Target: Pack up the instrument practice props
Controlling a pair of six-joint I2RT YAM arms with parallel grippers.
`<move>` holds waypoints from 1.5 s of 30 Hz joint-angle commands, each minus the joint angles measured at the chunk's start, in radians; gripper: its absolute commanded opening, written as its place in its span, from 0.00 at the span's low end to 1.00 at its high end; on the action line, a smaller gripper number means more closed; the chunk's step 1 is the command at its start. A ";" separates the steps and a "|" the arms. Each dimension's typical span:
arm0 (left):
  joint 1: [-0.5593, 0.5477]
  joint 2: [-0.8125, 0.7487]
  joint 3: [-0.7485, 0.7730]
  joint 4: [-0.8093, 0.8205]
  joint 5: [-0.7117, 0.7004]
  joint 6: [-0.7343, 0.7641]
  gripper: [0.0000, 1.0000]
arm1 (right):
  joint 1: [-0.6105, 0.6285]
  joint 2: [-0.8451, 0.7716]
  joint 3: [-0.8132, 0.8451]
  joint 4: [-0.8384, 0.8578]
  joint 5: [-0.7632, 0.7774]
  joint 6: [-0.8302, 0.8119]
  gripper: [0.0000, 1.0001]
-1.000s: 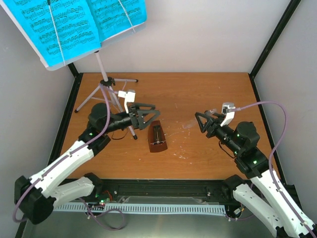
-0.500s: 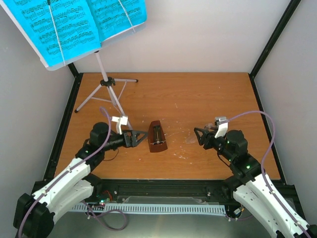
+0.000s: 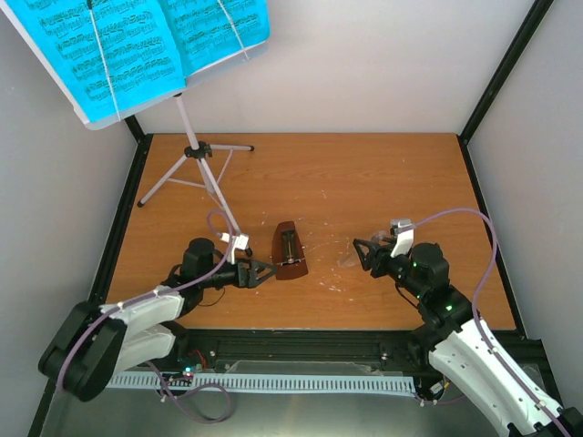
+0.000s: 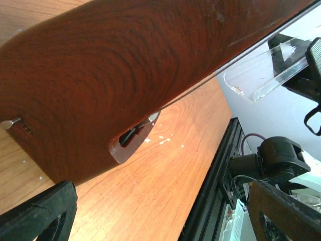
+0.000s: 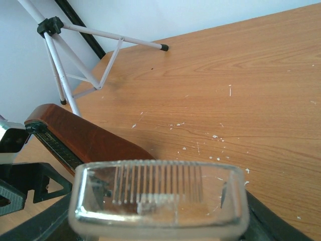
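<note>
The brown pyramid metronome (image 3: 291, 252) stands mid-table with its front uncovered. My left gripper (image 3: 259, 272) is open, low on the table just left of the metronome's base. In the left wrist view the wooden side (image 4: 115, 85) fills the frame ahead of the spread fingers (image 4: 42, 216). My right gripper (image 3: 359, 253) is shut on the clear plastic cover (image 5: 160, 193), held right of the metronome (image 5: 75, 135). The silvery music stand (image 3: 202, 168) stands at the back left and carries the cyan sheet-music pages (image 3: 137, 45).
The stand's tripod legs (image 5: 75, 65) spread across the back left of the wooden table (image 3: 383, 182). White specks lie on the table between the metronome and my right gripper. A black rail (image 3: 301, 341) runs along the near edge. Walls enclose the table.
Both arms have drawn back toward the near edge and dropped lower. The left gripper came down beside the metronome's left base. The right gripper kept hold of the clear cover.
</note>
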 commanded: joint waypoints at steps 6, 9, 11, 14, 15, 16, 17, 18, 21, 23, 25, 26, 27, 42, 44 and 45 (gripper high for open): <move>-0.032 0.240 0.066 0.293 0.045 0.081 0.91 | 0.005 -0.032 -0.056 0.071 -0.012 -0.012 0.47; -0.059 0.314 0.087 0.344 0.049 0.077 0.91 | 0.004 -0.021 -0.050 0.075 -0.015 -0.025 0.47; -0.076 0.357 0.106 0.372 0.061 0.076 0.91 | 0.005 -0.015 -0.044 0.077 -0.016 -0.033 0.47; -0.086 0.432 0.136 0.439 0.098 0.045 0.91 | 0.005 -0.002 -0.023 0.084 -0.030 -0.043 0.47; -0.092 0.459 0.133 0.492 0.114 0.004 0.91 | 0.004 0.002 -0.016 0.089 -0.044 -0.050 0.47; -0.099 0.482 0.130 0.556 0.126 -0.022 0.90 | 0.005 0.006 -0.011 0.094 -0.051 -0.058 0.47; -0.104 0.502 0.131 0.595 0.135 -0.042 0.89 | 0.004 0.009 -0.007 0.103 -0.060 -0.066 0.46; -0.105 0.511 0.134 0.620 0.138 -0.058 0.89 | 0.005 0.012 -0.007 0.112 -0.064 -0.076 0.46; -0.092 0.461 0.133 0.543 0.096 -0.056 0.90 | 0.005 0.044 0.001 0.142 -0.098 -0.123 0.46; -0.054 0.369 0.140 0.425 0.083 -0.032 0.92 | 0.005 0.078 0.005 0.163 -0.124 -0.158 0.46; -0.006 0.258 0.161 0.266 0.081 -0.001 0.95 | 0.004 0.111 0.017 0.192 -0.146 -0.182 0.46; 0.012 0.201 0.185 0.165 0.073 0.026 0.96 | 0.006 0.129 0.025 0.207 -0.158 -0.189 0.45; 0.027 0.140 0.223 0.054 0.053 0.058 0.98 | 0.009 0.143 0.035 0.221 -0.170 -0.198 0.44; 0.108 0.299 0.748 -0.497 0.328 0.411 0.98 | 0.328 0.307 0.093 0.390 0.063 -0.293 0.43; 0.108 0.320 0.757 -0.469 0.314 0.424 0.98 | 0.360 0.325 0.087 0.418 0.089 -0.294 0.43; 0.108 0.346 0.770 -0.459 0.310 0.419 0.96 | 0.371 0.336 0.081 0.429 0.096 -0.293 0.43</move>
